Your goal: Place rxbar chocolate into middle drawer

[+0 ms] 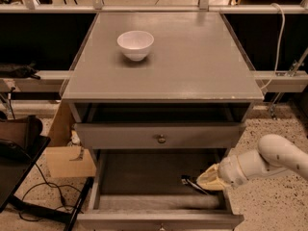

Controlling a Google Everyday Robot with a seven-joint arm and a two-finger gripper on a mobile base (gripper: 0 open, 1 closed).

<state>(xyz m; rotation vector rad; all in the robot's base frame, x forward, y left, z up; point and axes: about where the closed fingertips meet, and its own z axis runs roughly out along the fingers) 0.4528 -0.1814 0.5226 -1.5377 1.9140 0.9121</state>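
The middle drawer (pixel 154 203) of the grey cabinet is pulled wide open and shows its dark grey floor. My gripper (pixel 191 182) reaches in from the right on a white arm (pixel 269 160). It sits low over the right part of the drawer floor, near the front wall. The rxbar chocolate shows as a small dark wrapper with a white edge, sticking out from the gripper's shut fingers against the dark floor.
The upper drawer (pixel 161 137) with its round knob is a little open above the gripper. A white bowl (pixel 135 44) stands on the cabinet top. A cardboard box (pixel 67 154), a black seat (pixel 17 153) and cables stand on the floor at left.
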